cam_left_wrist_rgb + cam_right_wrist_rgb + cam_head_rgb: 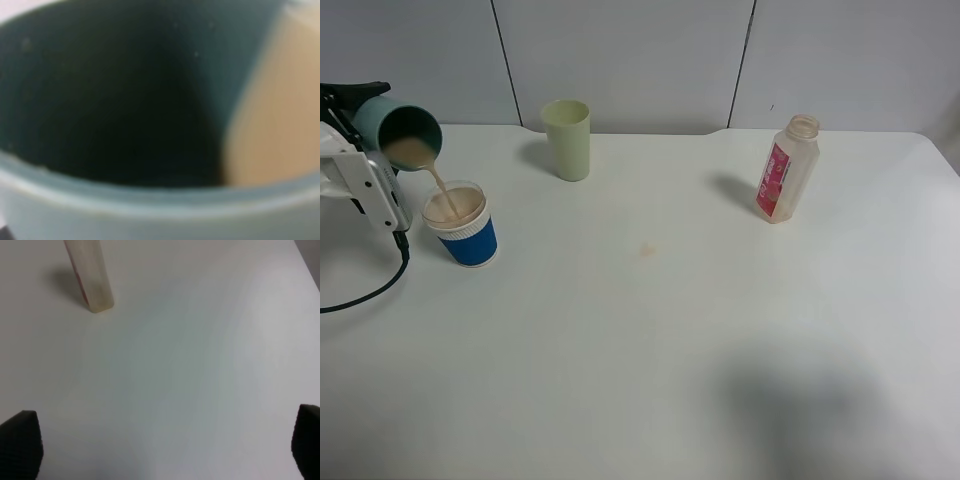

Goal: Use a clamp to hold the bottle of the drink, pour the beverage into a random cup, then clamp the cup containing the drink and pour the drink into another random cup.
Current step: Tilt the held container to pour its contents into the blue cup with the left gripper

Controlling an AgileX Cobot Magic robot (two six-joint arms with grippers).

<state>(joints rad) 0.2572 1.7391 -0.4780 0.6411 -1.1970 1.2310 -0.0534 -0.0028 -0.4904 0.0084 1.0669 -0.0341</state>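
While teal cup (408, 135) pours, left gripper (350, 110) hidden, right gripper (162, 447) fingertips cropped.

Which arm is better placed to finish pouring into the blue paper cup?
Left. Its claw holds the tilted teal cup, streaming drink into the blue paper cup. The right claw is open, near the plastic bottle.

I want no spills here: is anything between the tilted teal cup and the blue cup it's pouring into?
Nothing visible. The teal cup, held tilted by the left hand, hangs just above the blue cup, and only the drink stream runs between them. The green cup and bottle stand well aside.
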